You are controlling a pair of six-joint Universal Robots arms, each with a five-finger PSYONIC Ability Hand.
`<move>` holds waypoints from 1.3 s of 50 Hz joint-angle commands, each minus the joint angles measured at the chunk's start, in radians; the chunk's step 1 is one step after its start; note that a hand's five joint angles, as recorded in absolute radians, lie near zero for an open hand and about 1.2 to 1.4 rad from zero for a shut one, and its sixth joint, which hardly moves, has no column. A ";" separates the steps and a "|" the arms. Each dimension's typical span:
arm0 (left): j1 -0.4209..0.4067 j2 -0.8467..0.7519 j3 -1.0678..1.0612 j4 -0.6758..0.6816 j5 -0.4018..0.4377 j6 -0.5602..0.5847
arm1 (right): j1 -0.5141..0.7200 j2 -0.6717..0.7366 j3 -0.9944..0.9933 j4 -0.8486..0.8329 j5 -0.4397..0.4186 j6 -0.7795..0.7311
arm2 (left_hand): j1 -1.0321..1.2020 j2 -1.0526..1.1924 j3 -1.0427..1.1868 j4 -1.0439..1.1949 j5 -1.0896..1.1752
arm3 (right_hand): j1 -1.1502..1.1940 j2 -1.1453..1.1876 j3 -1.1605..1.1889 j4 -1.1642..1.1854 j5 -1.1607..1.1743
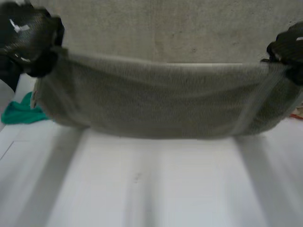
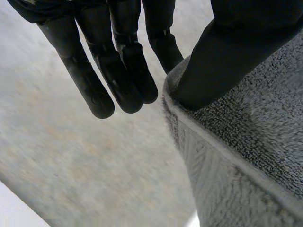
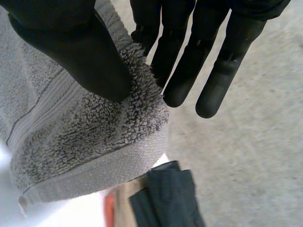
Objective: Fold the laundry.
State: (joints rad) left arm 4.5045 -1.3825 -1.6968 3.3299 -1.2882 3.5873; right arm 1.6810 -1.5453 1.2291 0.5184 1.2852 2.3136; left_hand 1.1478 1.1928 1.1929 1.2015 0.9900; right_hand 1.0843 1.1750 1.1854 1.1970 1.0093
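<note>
Grey towel (image 1: 161, 101) is held stretched in the air above the white table (image 1: 151, 184), spanning left edge to right. One upper corner is pinched between thumb and straight fingers of the left hand (image 1: 31, 40), and the other is pinched likewise by the right hand (image 1: 289, 47). A green cloth (image 1: 21, 113) is noted at the table's left edge.

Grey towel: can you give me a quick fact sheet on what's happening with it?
Item: grey towel
Position: held up above the white table, stretched sideways, sagging in the middle
Left hand: thumb pinching one top corner
Right hand: thumb pinching the other top corner
Also there: green cloth on the table, below the left hand
</note>
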 commanded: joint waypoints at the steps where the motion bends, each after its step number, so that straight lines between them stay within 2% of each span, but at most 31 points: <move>1: 0.005 -0.283 0.005 -0.027 0.004 0.016 | 0.009 0.181 0.058 -0.017 0.000 0.000 | 0.248 0.203 0.203 0.195 0.232 | 0.312 0.221 0.211 0.199 0.212; 6: 0.007 -0.496 0.133 -0.027 -0.008 0.068 | 0.020 0.382 -0.089 -0.069 0.031 0.042 | 0.248 0.203 0.203 0.195 0.232 | 0.312 0.221 0.211 0.199 0.212; 10: 0.005 -0.618 0.343 -0.018 -0.022 0.134 | 0.078 0.487 -0.250 -0.222 0.092 0.144 | 0.248 0.203 0.203 0.195 0.232 | 0.312 0.221 0.211 0.199 0.212; 13: -0.004 -0.671 0.563 0.040 -0.046 0.146 | 0.114 0.518 -0.355 -0.432 0.152 0.213 | 0.248 0.203 0.203 0.195 0.232 | 0.312 0.221 0.211 0.199 0.212; 14: -0.007 -0.684 0.669 0.104 -0.062 0.142 | 0.123 0.513 -0.373 -0.577 0.173 0.246 | 0.248 0.203 0.203 0.195 0.232 | 0.312 0.221 0.211 0.199 0.212; 16: -0.005 -0.684 0.732 0.178 -0.075 0.131 | 0.129 0.501 -0.372 -0.726 0.192 0.273 | 0.248 0.203 0.203 0.195 0.232 | 0.312 0.221 0.211 0.199 0.212; 17: -0.004 -0.679 0.765 0.265 -0.083 0.107 | 0.132 0.485 -0.353 -0.883 0.206 0.302 | 0.248 0.203 0.203 0.195 0.232 | 0.312 0.221 0.211 0.199 0.212; 18: -0.004 -0.679 0.766 0.266 -0.083 0.107 | 0.134 0.476 -0.341 -0.953 0.210 0.316 | 0.248 0.203 0.203 0.195 0.232 | 0.312 0.221 0.211 0.199 0.212; 19: -0.001 -0.676 0.787 0.384 -0.092 0.061 | 0.135 0.465 -0.329 -1.015 0.218 0.325 | 0.248 0.203 0.203 0.195 0.232 | 0.312 0.221 0.211 0.199 0.212; 21: 0.001 -0.672 0.787 0.492 -0.095 -0.003 | 0.140 0.439 -0.289 -1.134 0.230 0.340 | 0.248 0.203 0.203 0.195 0.232 | 0.312 0.221 0.211 0.199 0.212; 24: 0.001 -0.668 0.775 0.527 -0.092 -0.051 | 0.149 0.426 -0.270 -1.146 0.227 0.343 | 0.248 0.203 0.203 0.195 0.232 | 0.312 0.221 0.211 0.199 0.212; 28: 0.005 -0.642 0.697 0.470 -0.094 -0.079 | 0.175 0.419 -0.234 -1.106 0.224 0.348 | 0.248 0.203 0.203 0.195 0.232 | 0.312 0.221 0.211 0.199 0.212; 34: 0.019 -0.534 0.430 0.424 -0.091 -0.071 | 0.175 0.413 -0.109 -1.006 0.203 0.352 | 0.248 0.203 0.203 0.195 0.232 | 0.312 0.221 0.211 0.199 0.212; 43: 0.036 -0.429 0.016 0.434 -0.080 -0.059 | 0.164 0.412 0.127 -0.838 0.155 0.349 | 0.248 0.203 0.203 0.195 0.232 | 0.312 0.221 0.211 0.199 0.212; 49: 0.048 -0.481 -0.167 0.451 -0.020 -0.003 | 0.154 0.413 0.306 -0.808 0.120 0.343 | 0.248 0.203 0.203 0.195 0.232 | 0.312 0.221 0.211 0.199 0.212; 53: 0.099 -0.559 -0.207 0.448 0.026 0.045 | 0.112 0.413 0.368 -0.811 0.077 0.337 | 0.248 0.203 0.203 0.195 0.232 | 0.312 0.221 0.211 0.199 0.212; 59: 0.154 -0.624 -0.198 0.441 0.084 0.067 | 0.097 0.415 0.391 -0.811 0.062 0.336 | 0.248 0.203 0.203 0.195 0.232 | 0.312 0.221 0.211 0.199 0.212; 65: 0.189 -0.630 -0.178 0.412 0.119 0.056 | 0.095 0.416 0.391 -0.811 0.060 0.343 | -0.247 -0.292 -0.292 -0.301 -0.264 | 0.312 0.221 0.211 0.199 0.212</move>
State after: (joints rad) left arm 4.6642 -2.0082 -1.8971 3.7649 -1.1939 3.6544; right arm 1.7764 -1.1299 1.6262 -0.2922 1.3450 2.6507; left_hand 0.9299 0.9481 0.9588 0.9572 0.7826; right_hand 1.0971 1.1750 1.1886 1.1978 1.0177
